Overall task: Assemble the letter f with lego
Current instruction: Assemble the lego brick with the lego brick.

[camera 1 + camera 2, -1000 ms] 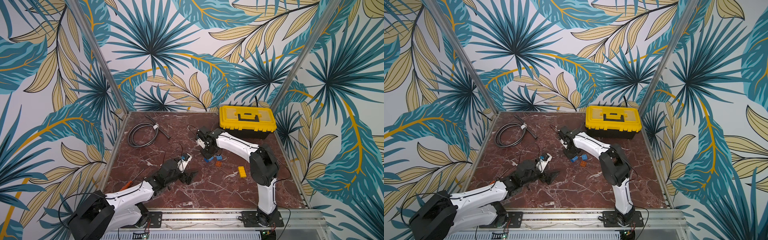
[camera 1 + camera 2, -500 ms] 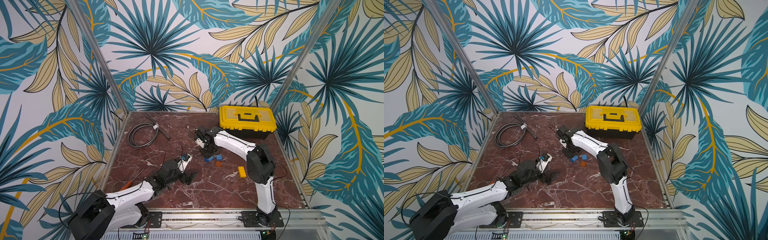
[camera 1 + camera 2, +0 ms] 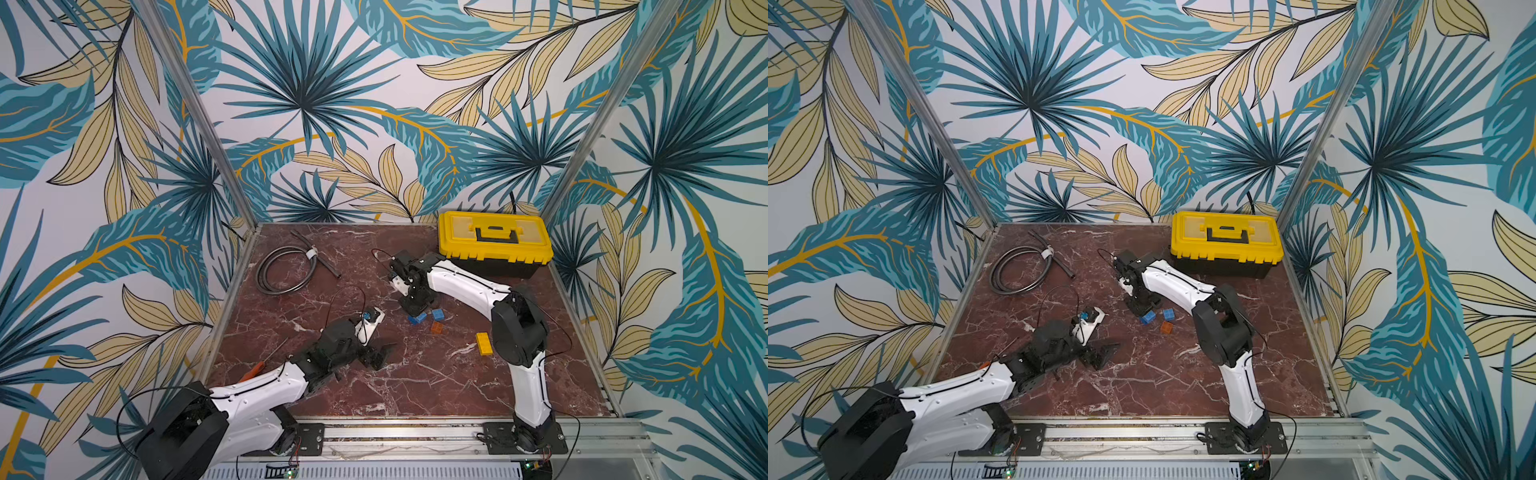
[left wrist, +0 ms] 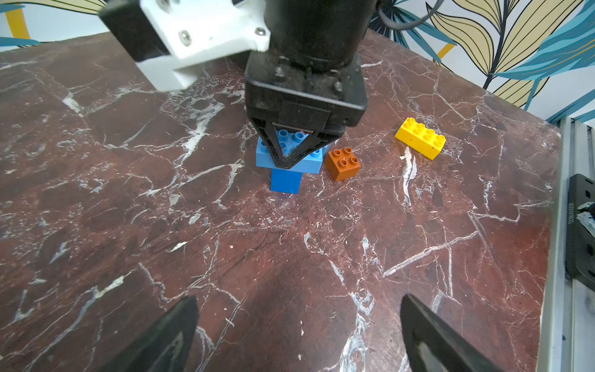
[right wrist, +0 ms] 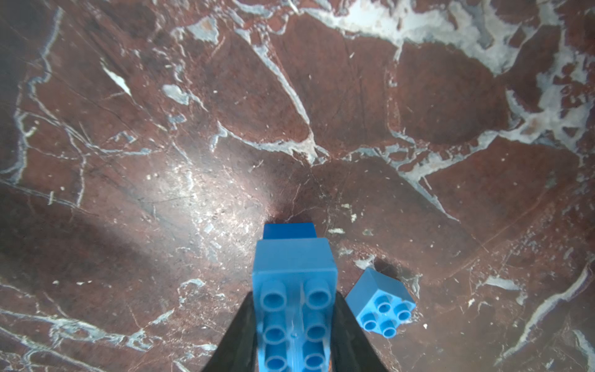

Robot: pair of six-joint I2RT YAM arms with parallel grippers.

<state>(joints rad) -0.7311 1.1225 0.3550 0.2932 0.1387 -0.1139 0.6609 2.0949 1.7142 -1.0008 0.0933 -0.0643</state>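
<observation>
The marble table (image 3: 415, 386) carries a yellow toolbox (image 3: 494, 237) at the far edge, well apart from the work. The left gripper (image 4: 297, 299) rests low near the middle of the table with its jaws spread wide and nothing between them.

The right gripper (image 4: 286, 157) points down over the bricks, and its jaws are narrow, clamped on the two long sides of the long blue brick (image 5: 294, 290). This brick sits on top of a squarish blue brick (image 4: 286, 182) that stands on the table, so the step in hand is, I think, the pressing of the crossbar onto the stem. Whether the studs are fully seated I cannot tell.

The long yellow brick (image 4: 420, 137) lies alone nearer to the right arm's base. A second squarish blue brick (image 5: 380, 299) lies loose just beside the stack, and the orange brick (image 4: 343, 162) stands near it on the same side (both with studs up).

The next move probably calls for a firm push straight down, then an opening of the jaws and a vertical retreat, so that the small stack does not tip over. After that, the orange brick seems the nearest piece to fetch.
</observation>
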